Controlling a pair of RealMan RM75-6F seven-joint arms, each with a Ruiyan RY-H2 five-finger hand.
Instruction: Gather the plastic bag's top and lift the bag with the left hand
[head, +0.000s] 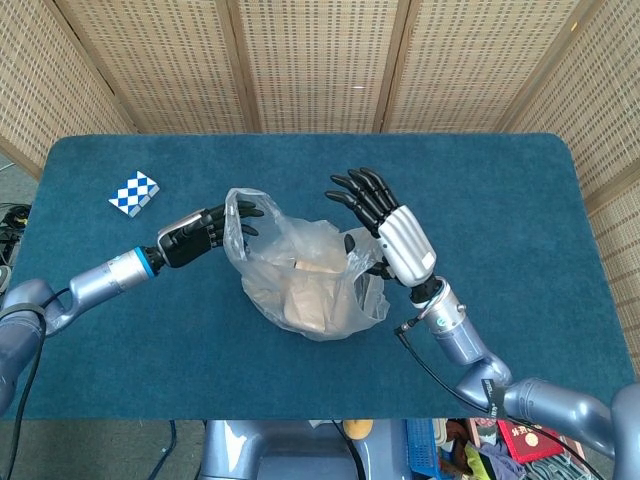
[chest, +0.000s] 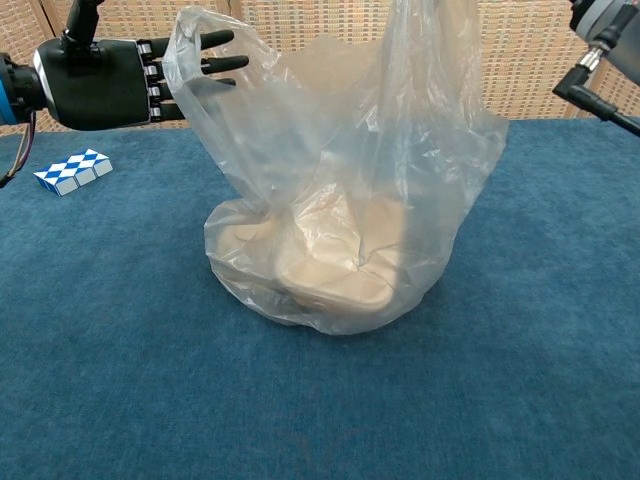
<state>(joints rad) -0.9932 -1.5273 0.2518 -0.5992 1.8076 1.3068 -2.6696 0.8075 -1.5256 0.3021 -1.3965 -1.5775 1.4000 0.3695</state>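
Note:
A clear plastic bag (head: 310, 275) with beige boxes inside stands mid-table, also filling the chest view as the plastic bag (chest: 340, 210). My left hand (head: 200, 235) is at the bag's left side, fingers straight and apart, poked through the left handle loop (head: 238, 212). The chest view shows the same left hand (chest: 110, 80) with its fingertips (chest: 225, 62) inside the loop. My right hand (head: 385, 225) stands over the bag's right side with fingers spread. Its thumb (head: 347, 247) is hooked in the plastic and keeps the right top raised.
A blue-and-white checkered block (head: 134, 192) lies at the far left of the blue table (head: 520, 200), seen at the upper left in the chest view as the checkered block (chest: 72, 170). Wicker screens stand behind the table. My right wrist and cable (chest: 600, 40) cross the top right corner.

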